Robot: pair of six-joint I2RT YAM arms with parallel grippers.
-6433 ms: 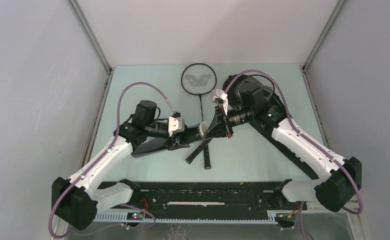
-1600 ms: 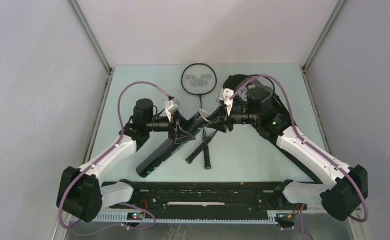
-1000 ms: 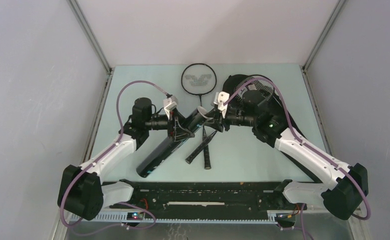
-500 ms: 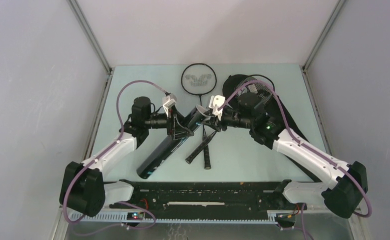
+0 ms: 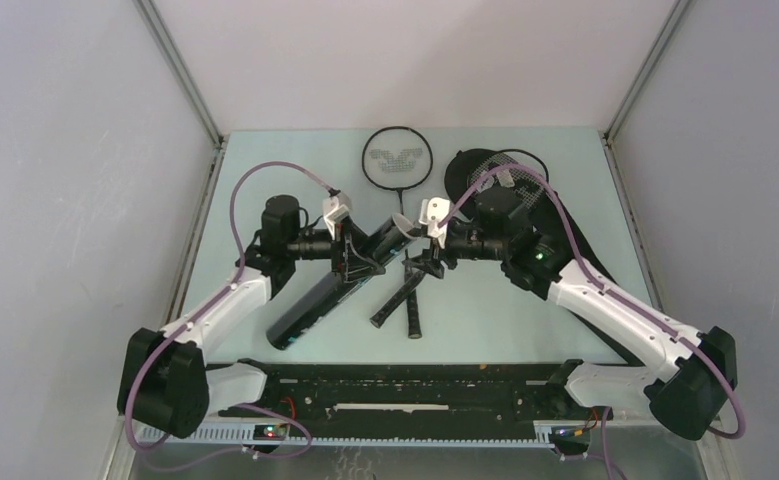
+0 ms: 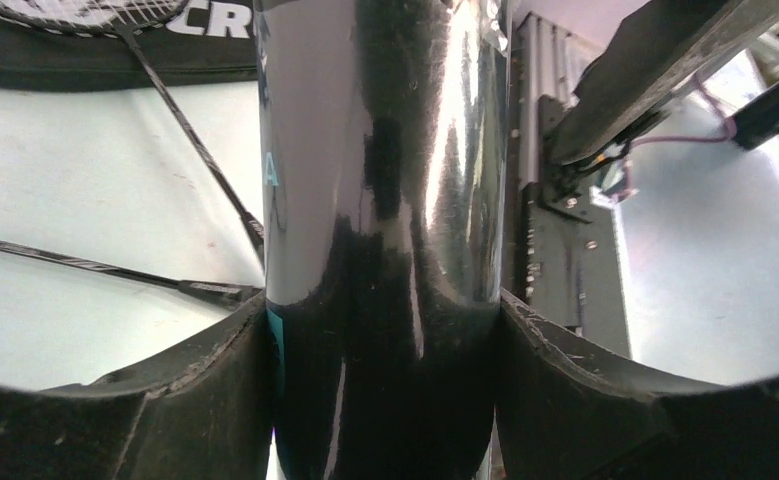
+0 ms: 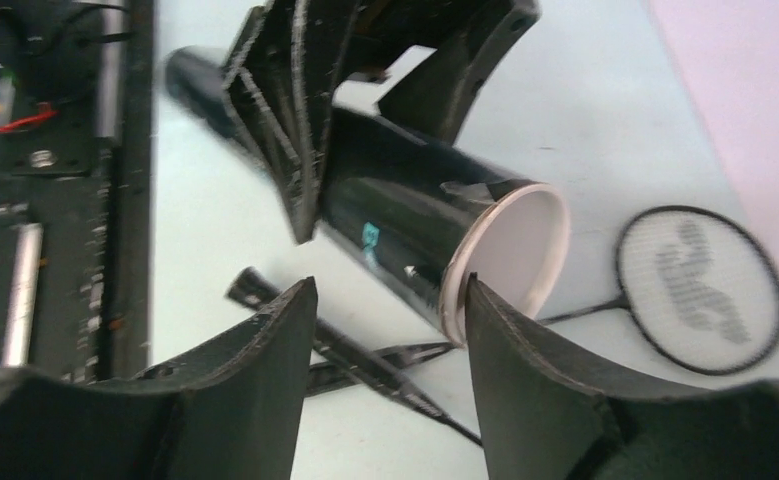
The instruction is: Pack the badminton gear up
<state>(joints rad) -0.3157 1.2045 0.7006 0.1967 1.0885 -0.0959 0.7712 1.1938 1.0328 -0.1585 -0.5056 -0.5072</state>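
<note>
My left gripper (image 5: 350, 258) is shut on the long black tube (image 5: 325, 300), which slants up to the right off the table; the left wrist view shows the tube (image 6: 385, 190) filling the gap between both fingers. The tube's raised end (image 7: 510, 250) has a white rim and a pale face. My right gripper (image 5: 427, 262) hangs open just beside that end, its fingers (image 7: 265, 370) holding nothing. One racket (image 5: 397, 158) lies at the back. A second racket's head (image 5: 513, 178) rests on the black bag (image 5: 458, 178). Their handles (image 5: 405, 305) cross below the tube.
The light green table (image 5: 265, 180) is walled by grey panels left, right and behind. A black rail (image 5: 405, 385) with the arm bases runs along the near edge. In the left wrist view the bag's white lettering (image 6: 220, 20) shows at the top.
The right gripper moved slightly toward the back beside the tube's raised end and its jaws spread wider. The left gripper keeps its hold on the tube, nearly still.
</note>
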